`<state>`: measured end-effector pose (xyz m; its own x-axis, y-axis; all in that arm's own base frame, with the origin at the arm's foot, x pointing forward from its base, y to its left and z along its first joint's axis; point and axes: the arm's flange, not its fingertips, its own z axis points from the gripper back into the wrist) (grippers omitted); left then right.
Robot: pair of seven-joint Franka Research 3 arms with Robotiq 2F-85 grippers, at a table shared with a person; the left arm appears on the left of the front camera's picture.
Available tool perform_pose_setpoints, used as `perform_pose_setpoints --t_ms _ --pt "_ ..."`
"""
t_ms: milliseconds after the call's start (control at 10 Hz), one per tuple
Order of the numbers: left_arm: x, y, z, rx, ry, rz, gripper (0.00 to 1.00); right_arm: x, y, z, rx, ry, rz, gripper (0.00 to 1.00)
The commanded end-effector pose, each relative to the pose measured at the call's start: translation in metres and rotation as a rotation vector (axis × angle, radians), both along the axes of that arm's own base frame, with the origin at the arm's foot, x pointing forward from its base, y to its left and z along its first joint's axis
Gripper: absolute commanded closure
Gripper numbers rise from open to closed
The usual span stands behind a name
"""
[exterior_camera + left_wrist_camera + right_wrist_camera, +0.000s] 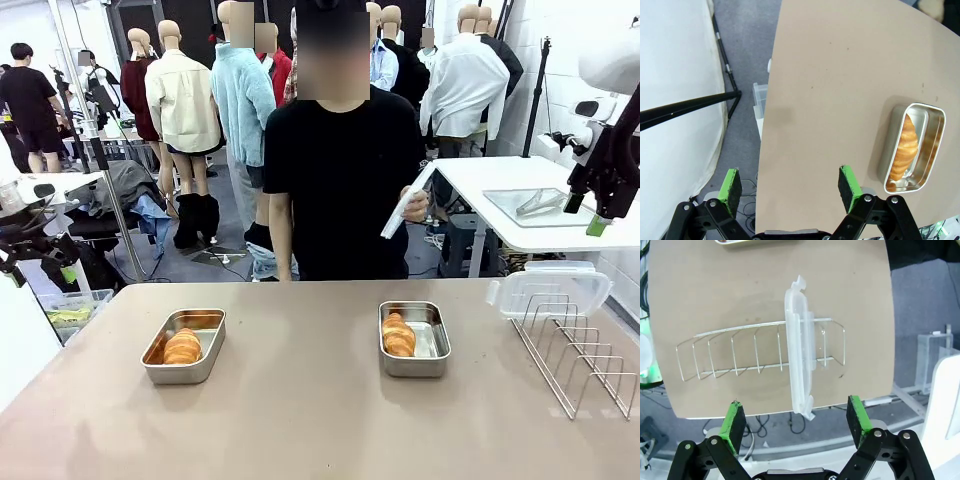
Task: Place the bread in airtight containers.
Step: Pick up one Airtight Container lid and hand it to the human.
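Note:
Two open steel containers stand on the tan table. The left container (180, 375) holds one golden roll of bread (182, 347), and the right container (432, 340) holds another roll (398, 335). My left gripper (40, 272) hangs open off the table's left edge. In the left wrist view the gripper (790, 187) is above that edge, with the container (935, 145) and its bread (905, 147) off to the right. My right gripper (585, 215) is raised at the far right, open. From above, that gripper (795, 420) looks down on a clear lid (800, 347).
A wire rack (580, 350) stands at the table's right side with the clear lid (553, 292) leaning in its far end. The person stands behind the far edge, holding another clear lid (398, 215) in one hand. In the right wrist view the rack (740, 352) lies sideways.

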<state>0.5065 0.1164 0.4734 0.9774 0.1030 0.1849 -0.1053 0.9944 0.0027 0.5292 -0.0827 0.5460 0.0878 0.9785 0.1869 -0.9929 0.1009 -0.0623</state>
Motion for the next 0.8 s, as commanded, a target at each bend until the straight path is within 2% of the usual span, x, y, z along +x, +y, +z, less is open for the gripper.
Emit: perform_pose_setpoints --t_ms 0,700 --pt "-0.0009 0.0008 0.0013 0.001 0.003 0.003 0.0 -0.0041 0.0008 -0.0033 0.0 0.004 0.009 0.0" --pt "-0.0009 0.0008 0.0013 0.001 0.003 0.003 0.0 -0.0041 0.0008 -0.0033 0.0 0.004 0.009 0.0"
